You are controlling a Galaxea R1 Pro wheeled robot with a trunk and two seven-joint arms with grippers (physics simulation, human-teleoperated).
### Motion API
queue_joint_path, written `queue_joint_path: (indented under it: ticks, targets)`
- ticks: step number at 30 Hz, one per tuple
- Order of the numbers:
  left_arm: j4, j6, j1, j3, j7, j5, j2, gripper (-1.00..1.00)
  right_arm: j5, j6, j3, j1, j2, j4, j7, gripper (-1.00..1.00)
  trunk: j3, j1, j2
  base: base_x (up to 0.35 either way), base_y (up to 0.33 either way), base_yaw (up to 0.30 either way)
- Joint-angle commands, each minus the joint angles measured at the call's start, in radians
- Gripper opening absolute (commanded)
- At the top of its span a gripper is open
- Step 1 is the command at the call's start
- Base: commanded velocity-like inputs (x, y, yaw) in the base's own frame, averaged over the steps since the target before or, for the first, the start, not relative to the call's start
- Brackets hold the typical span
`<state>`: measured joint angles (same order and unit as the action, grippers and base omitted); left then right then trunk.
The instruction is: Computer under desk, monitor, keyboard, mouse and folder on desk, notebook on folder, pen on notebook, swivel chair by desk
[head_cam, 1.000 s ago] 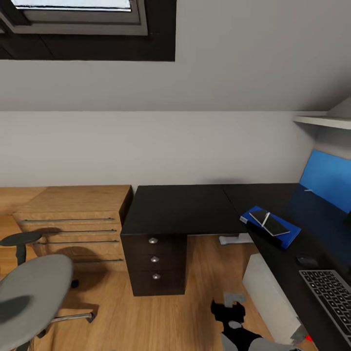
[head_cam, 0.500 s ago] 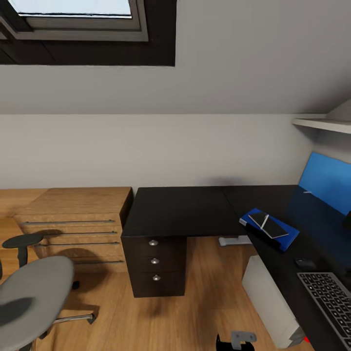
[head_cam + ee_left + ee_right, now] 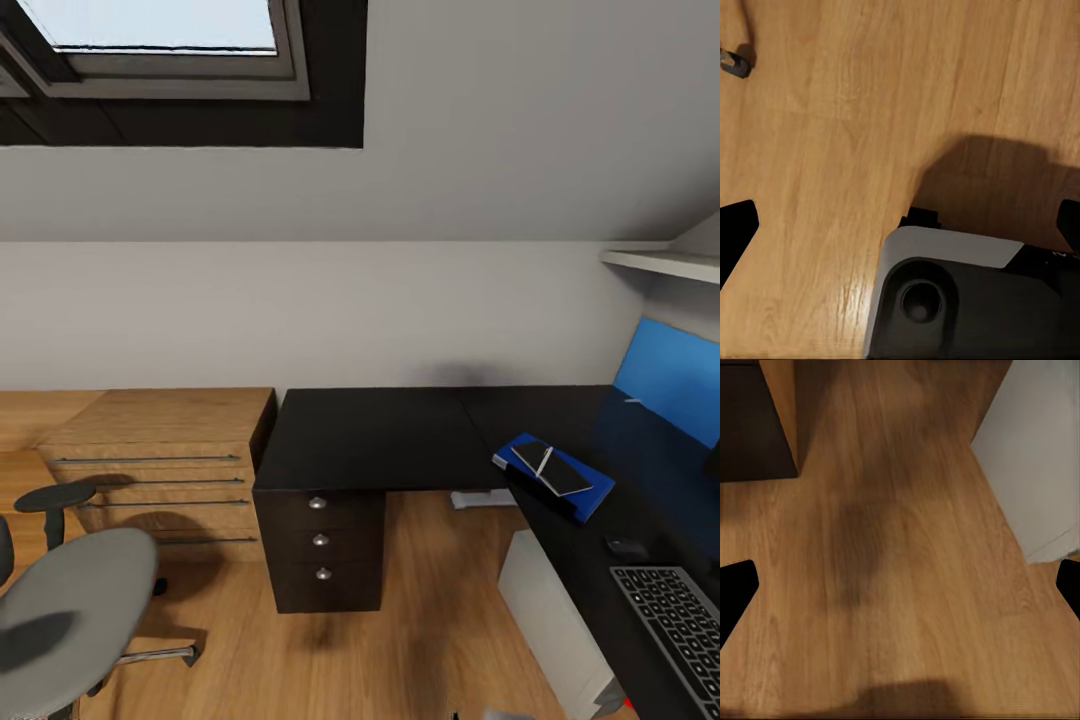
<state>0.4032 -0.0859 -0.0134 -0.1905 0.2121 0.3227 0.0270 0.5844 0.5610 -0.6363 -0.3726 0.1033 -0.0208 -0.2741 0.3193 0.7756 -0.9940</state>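
Observation:
The black L-shaped desk stands against the wall. On its right wing lies the blue folder, with the dark notebook on top and the white pen across the notebook. Nearer me are the mouse and the keyboard. The monitor stands at the far right, its screen blue. The grey computer sits on the floor under that wing. The swivel chair is at the lower left, apart from the desk. My left gripper and right gripper hang open over the floor, holding nothing.
A wooden chest with bar handles adjoins the desk's black drawer unit. A white shelf juts out at the upper right. My own base is below the left gripper. Wood floor lies between drawers and computer.
The whole view has tilted slightly upward. The black gripper seen at the bottom edge has sunk out of the picture. The things on the desk have not moved.

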Motion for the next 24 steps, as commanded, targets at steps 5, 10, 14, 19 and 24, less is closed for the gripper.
queue_joint_path:
  ticks: [5,10,14,19,24]
  targets:
    - [-0.063,-0.095,-0.001,-0.006,0.006,0.011,0.0,1.0,0.004,0.08,-0.01,0.056,-0.018,-0.003,-0.005,1.0,-0.021,-0.019,0.034,0.0,0.0,0.124]
    - [-0.184,-0.266,-0.001,-0.005,0.005,0.011,-0.001,1.0,0.004,0.168,-0.011,0.11,-0.029,-0.004,-0.005,1.0,-0.043,-0.038,0.069,0.0,0.0,0.14]
    - [-0.297,-0.406,-0.001,-0.004,0.004,0.01,0.0,1.0,0.006,0.252,-0.011,0.159,-0.032,-0.004,-0.006,1.0,-0.061,-0.054,0.097,0.0,0.0,0.165]
    - [-0.351,-0.464,-0.001,-0.005,-0.034,0.011,0.009,1.0,0.009,0.363,-0.01,0.206,-0.041,-0.004,-0.007,1.0,-0.082,-0.073,0.132,0.0,0.0,0.212]
    - [-0.367,-0.485,0.0,-0.005,-0.078,0.045,0.015,1.0,0.01,0.451,-0.01,0.234,-0.062,-0.004,-0.008,1.0,-0.102,-0.092,0.167,0.0,0.0,0.241]
